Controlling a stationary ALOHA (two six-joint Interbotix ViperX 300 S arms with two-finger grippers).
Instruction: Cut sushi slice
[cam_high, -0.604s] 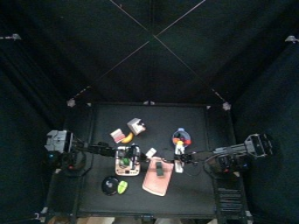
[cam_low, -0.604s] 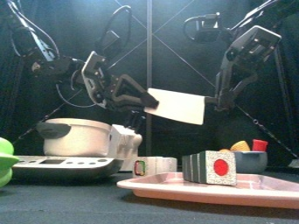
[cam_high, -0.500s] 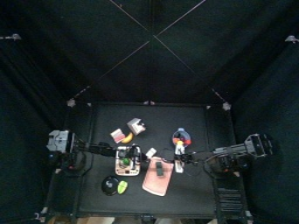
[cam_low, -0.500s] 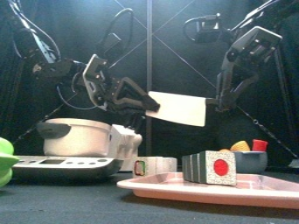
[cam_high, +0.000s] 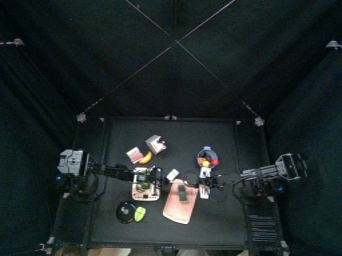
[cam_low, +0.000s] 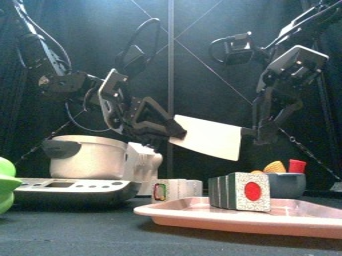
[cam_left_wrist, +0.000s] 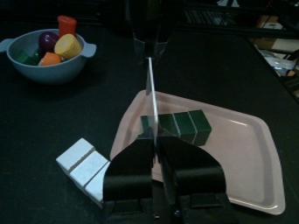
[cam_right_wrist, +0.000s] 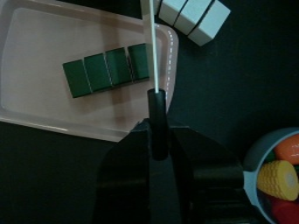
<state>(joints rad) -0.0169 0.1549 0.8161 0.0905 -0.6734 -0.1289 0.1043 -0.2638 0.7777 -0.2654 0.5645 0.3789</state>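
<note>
From where I stand, nothing carries writing I can read: no labels, brands, numbers or signs anywhere.

green-wrapped sushi roll (cam_left_wrist: 177, 128) lies on pink tray (cam_left_wrist: 251, 166), cleaver (cam_low: 209, 137) tilted above.

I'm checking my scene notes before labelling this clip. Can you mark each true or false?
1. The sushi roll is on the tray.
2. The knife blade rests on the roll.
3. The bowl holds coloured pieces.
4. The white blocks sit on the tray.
1. True: the green-wrapped sushi roll lies on the pink tray.
2. False: the white-bladed knife is in the air, clear of the roll.
3. True: the light blue bowl holds them.
4. False: the white blocks lie on the black table beside the tray.
</note>
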